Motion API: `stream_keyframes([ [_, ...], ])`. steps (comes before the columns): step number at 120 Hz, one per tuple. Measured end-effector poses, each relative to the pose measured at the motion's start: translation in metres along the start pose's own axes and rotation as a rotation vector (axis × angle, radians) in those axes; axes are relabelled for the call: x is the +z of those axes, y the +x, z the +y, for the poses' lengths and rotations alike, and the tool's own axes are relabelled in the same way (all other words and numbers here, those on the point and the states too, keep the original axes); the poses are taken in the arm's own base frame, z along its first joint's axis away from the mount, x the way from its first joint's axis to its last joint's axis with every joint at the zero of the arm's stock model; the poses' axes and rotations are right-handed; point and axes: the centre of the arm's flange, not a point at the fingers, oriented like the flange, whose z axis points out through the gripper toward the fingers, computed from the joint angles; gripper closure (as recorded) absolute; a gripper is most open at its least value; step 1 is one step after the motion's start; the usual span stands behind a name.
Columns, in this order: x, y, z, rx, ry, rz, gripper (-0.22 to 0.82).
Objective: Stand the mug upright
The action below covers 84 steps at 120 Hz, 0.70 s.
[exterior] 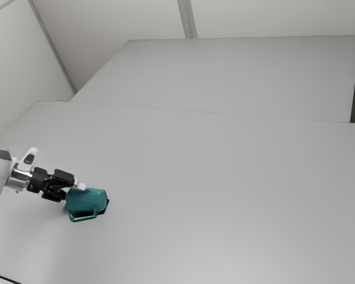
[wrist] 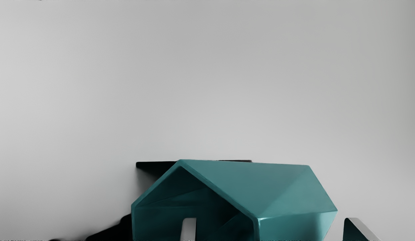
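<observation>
Sideways, the mug point(exterior: 89, 199) lies by the tool point(exterior: 73, 190).

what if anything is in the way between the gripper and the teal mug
Nothing visible stands between the open gripper and the mug, which lies on its side on the table; one fingertip shows against the mug's open mouth.

The wrist view's bottom edge crops the mug point(wrist: 284, 187) — both fingers point(wrist: 188, 230) too.
</observation>
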Motion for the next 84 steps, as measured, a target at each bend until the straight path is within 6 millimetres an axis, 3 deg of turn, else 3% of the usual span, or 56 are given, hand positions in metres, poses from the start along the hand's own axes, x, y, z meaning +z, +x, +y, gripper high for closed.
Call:
stream_keyframes([
  [30, -0.005, -0.0048, -0.0071, 0.001, -0.026, 0.044, 0.32],
  [84, -0.0004, -0.0046, -0.0031, 0.058, -0.047, 0.059, 0.56],
])
